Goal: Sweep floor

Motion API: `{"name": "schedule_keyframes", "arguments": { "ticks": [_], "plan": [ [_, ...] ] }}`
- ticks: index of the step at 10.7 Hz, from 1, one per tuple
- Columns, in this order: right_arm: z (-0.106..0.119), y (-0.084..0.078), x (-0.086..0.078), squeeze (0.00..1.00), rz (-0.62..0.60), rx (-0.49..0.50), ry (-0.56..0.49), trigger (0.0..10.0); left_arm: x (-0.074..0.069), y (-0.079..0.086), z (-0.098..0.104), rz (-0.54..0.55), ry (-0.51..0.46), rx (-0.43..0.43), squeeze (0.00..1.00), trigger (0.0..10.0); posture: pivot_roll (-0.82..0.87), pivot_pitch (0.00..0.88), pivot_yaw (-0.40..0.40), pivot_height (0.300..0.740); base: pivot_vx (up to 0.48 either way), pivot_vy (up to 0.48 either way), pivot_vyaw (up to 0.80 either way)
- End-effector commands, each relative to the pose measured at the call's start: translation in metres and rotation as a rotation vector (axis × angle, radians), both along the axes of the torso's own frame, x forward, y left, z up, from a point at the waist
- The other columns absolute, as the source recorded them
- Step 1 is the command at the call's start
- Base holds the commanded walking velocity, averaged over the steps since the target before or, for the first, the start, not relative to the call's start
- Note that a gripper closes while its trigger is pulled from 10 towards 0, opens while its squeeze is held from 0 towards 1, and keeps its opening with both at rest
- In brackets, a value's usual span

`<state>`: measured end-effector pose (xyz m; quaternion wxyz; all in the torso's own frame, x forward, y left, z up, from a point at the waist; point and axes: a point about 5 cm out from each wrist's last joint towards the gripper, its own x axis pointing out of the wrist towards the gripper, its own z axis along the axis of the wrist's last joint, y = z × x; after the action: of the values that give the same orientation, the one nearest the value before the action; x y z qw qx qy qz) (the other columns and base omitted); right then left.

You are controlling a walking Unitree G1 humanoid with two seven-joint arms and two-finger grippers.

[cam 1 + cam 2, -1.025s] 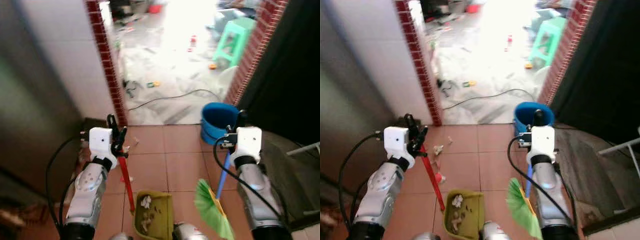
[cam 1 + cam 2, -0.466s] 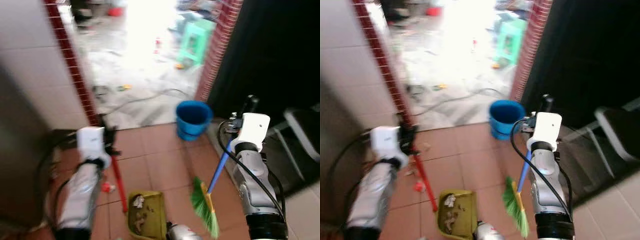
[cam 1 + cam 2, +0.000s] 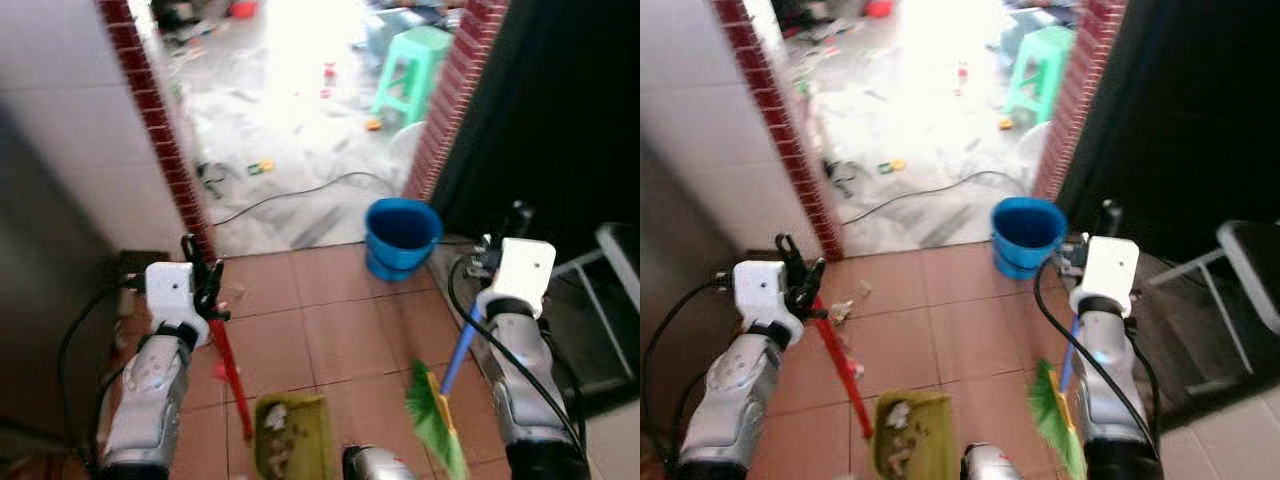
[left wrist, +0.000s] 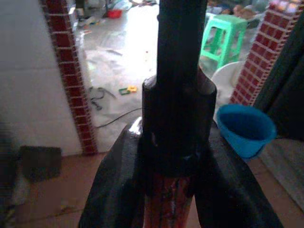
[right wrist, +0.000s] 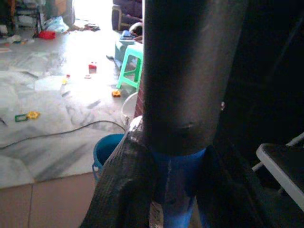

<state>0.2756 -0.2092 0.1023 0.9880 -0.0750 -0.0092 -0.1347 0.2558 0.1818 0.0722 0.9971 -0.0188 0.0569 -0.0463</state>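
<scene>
My left gripper (image 3: 205,290) is shut on the red handle (image 3: 230,365) of a yellow-green dustpan (image 3: 290,440), which rests low on the tiled floor and holds bits of litter. The left wrist view looks along that handle (image 4: 166,204), clamped between the black fingers (image 4: 114,190). On the other side my right gripper (image 3: 500,255) is shut on the blue handle (image 3: 458,350) of a broom whose green bristles (image 3: 432,430) hang just above the terracotta tiles. In the right wrist view the blue handle (image 5: 173,185) sits between the fingers (image 5: 121,190).
A blue bucket (image 3: 402,232) stands at the doorway by the right brick pillar (image 3: 455,95). A left brick pillar (image 3: 160,130) and white wall flank the opening. Beyond lie a cable (image 3: 300,195), scattered toys and a green stool (image 3: 410,65). Small scraps (image 3: 840,312) lie on the tiles.
The camera has swung back to the left, so the doorway and bucket sit more centrally. Both grippers still hold their handles; broom and dustpan hang as before.
</scene>
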Motion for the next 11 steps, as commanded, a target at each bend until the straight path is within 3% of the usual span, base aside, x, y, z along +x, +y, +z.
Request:
{"name": "schedule_keyframes", "arguments": {
  "ticks": [1,5,11],
  "plan": [
    [0.005,0.0,0.0,0.0,-0.007,-0.003,-0.034,10.0,0.0,0.0,0.008,-0.021,-0.031,0.004,0.0,10.0,-0.08,0.0,0.034,0.74,0.0,0.0,0.0],
    [0.004,0.005,0.004,0.0,0.004,0.016,-0.032,10.0,0.007,-0.007,0.012,-0.046,-0.051,-0.02,0.0,10.0,-0.08,0.0,0.036,0.74,0.0,0.0,-0.51],
    [0.004,0.004,0.004,0.0,-0.011,0.029,-0.038,10.0,0.011,-0.009,0.011,-0.054,-0.051,-0.039,0.0,10.0,-0.09,0.0,0.049,0.74,0.0,-0.397,0.0]
  ]
}}
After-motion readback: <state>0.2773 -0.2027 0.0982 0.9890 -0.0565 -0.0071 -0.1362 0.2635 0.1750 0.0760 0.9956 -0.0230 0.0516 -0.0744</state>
